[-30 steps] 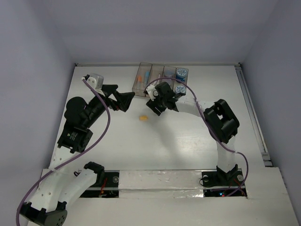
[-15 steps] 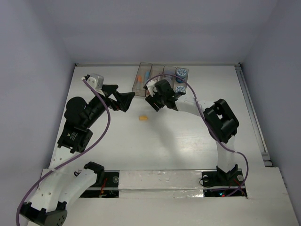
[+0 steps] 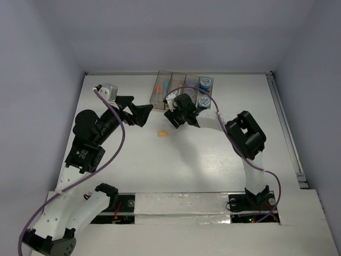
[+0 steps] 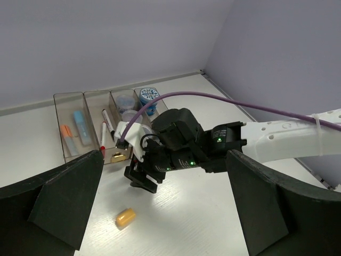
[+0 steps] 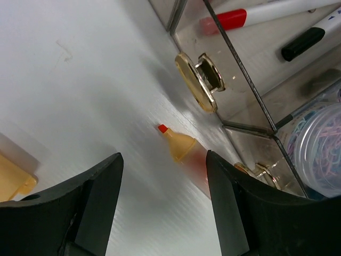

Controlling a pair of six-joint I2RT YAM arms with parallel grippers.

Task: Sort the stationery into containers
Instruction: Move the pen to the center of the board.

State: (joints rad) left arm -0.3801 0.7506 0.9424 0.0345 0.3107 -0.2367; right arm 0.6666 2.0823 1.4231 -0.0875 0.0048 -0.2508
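Right arm [image 3: 217,120] has slid a little closer to the bins since a second ago, and its elbow has swung in with it. The left arm [image 3: 98,128] has not moved. Nearest of all, a loose orange piece [image 3: 161,133] lies alone on the white surface [image 3: 202,160]. It is a bit in front of the right jaws and off to their side, and it does not touch them. The right jaws point down at the surface, spread wide open, with nothing in them. Between them, touching neither one, lies a little yellow tip with a red point [image 5: 178,145]. The rest of it is too blurry to tell. Off to the side of the right jaws, well apart, the left jaws hang over the surface, wide open too and holding nothing. Just past the right jaws is the near end of the containers [image 4: 55,120], four see-through bins joined in a row, with a gold handle [image 5: 198,80] on the end. Farther from the jaws, inside the bins, the first holds an orange stub [image 4: 66,133] and a blue stub [image 4: 80,120]. The next holds a red and white pen [image 4: 103,140] and a black and white pen [image 4: 108,121]. The third holds a clear jar [image 4: 126,101] and the last a blue jar [image 4: 149,97].
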